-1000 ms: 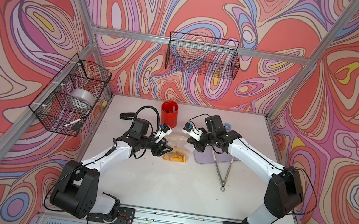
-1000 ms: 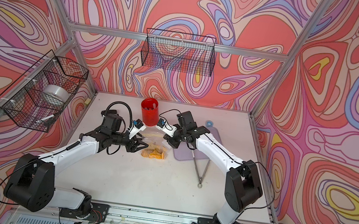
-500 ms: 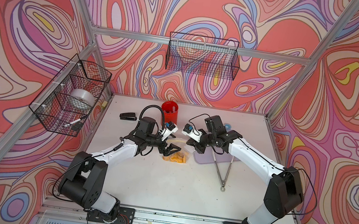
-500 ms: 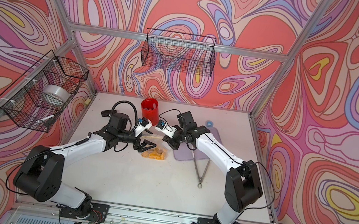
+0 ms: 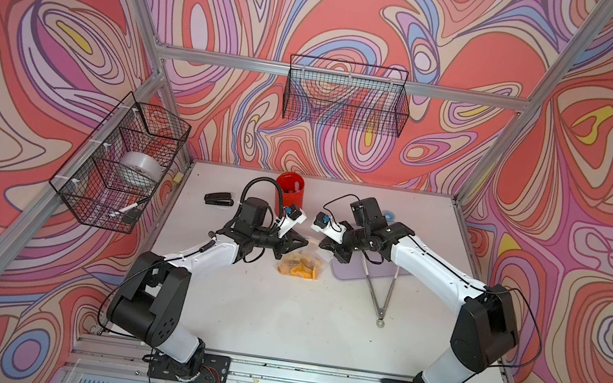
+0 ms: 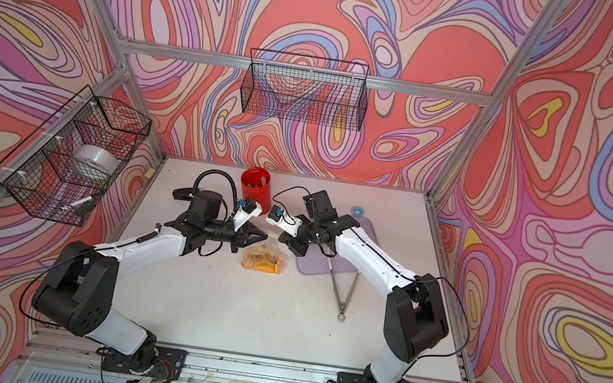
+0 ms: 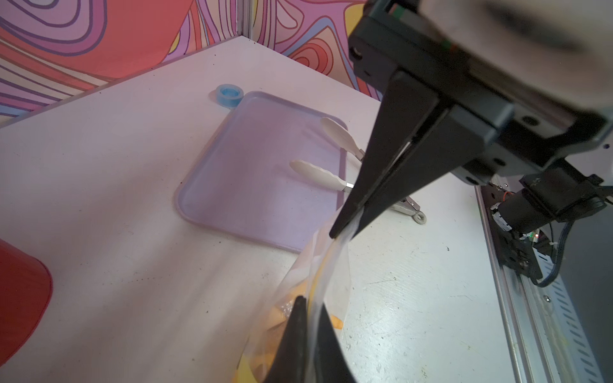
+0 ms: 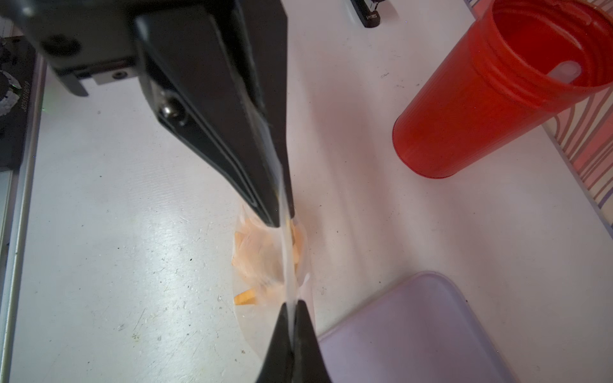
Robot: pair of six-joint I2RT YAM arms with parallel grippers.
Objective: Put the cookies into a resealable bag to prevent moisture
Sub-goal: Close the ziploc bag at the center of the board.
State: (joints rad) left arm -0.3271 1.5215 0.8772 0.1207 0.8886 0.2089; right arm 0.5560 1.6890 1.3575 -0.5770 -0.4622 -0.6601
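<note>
The resealable bag hangs just over the middle of the table, stretched between my two grippers. The cookies lie inside it as an orange heap. In the left wrist view my left gripper pinches the bag's clear top strip, with orange cookies below. My right gripper is shut on the same strip at its other end, and the bag sags under it. In both top views the left gripper and right gripper face each other across the bag's mouth.
A flat lilac tray lies right of the bag, with metal tongs resting across its edge. A red cup, a black stapler and a blue tape roll sit at the back. Wire baskets hang on the walls.
My left gripper came in open from the left to the bag's top edge and closed its fingers on it. The right gripper kept its grip and place.
</note>
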